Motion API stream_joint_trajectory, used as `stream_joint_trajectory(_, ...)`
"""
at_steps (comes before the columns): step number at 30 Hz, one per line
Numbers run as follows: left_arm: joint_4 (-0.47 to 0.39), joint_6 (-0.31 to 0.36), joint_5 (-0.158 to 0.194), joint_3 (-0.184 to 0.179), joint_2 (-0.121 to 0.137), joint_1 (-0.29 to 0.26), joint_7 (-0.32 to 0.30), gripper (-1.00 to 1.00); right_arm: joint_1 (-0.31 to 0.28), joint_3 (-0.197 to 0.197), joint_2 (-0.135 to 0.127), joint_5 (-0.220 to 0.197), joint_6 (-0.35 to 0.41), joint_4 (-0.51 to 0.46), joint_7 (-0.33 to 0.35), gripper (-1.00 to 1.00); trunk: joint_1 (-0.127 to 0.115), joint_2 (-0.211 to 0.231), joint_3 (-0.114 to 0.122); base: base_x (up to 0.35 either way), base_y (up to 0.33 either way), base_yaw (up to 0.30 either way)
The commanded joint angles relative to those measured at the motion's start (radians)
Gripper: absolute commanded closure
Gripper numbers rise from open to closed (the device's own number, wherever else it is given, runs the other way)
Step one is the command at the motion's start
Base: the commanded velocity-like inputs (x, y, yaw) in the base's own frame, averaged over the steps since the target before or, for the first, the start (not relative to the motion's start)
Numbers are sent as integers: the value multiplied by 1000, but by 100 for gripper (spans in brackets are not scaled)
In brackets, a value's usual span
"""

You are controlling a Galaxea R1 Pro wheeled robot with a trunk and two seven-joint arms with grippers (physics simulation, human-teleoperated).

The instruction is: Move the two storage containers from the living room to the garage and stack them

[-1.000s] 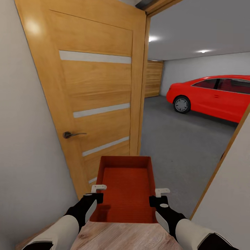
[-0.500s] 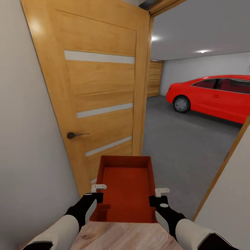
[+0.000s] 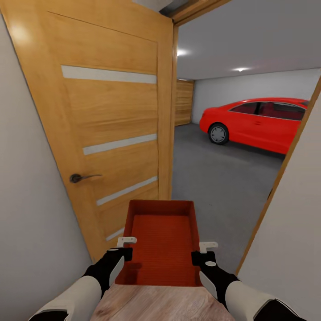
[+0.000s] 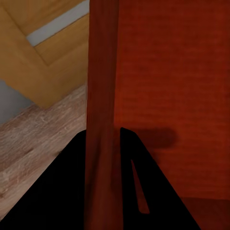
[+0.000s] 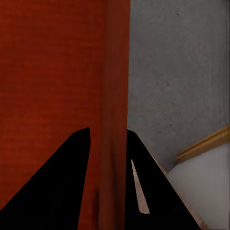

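Bright, even simulated lighting. Two ceiling lights [image 3: 240,69] glow in the upper middle of the head view; a soft glare patch sits on the wooden door [image 3: 111,111] at upper left. Wide-angle distortion tilts vertical edges. Both wrist views look soft, with black silhouetted fingers [image 4: 62,191].

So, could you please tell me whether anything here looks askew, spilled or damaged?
Nothing stands out. The orange-red open-topped bin sits level and empty, the left pincer and right pincer each clamped on a side wall, facing the open wooden door.
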Motion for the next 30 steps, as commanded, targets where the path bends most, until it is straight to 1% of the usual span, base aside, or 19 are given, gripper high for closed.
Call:
stream_joint_trajectory(1, -48, 8, -19, 22, 1, -1, 3, 100, -1, 9, -1, -15, -5, 11, -1, 100, 0, -2, -1, 0, 0, -210)
stream_joint_trajectory(17, -49, 8, -19, 21, 1, -1, 3, 100, -1, 9, -1, -15, -3, 10, -1, 100, 0, -2, 8, 0, 0, -200)
stream_joint_trajectory(30, -49, 8, -19, 22, 1, -1, 3, 100, -1, 9, 0, -15, -3, 11, -1, 100, 0, -2, 10, 0, 0, -11)
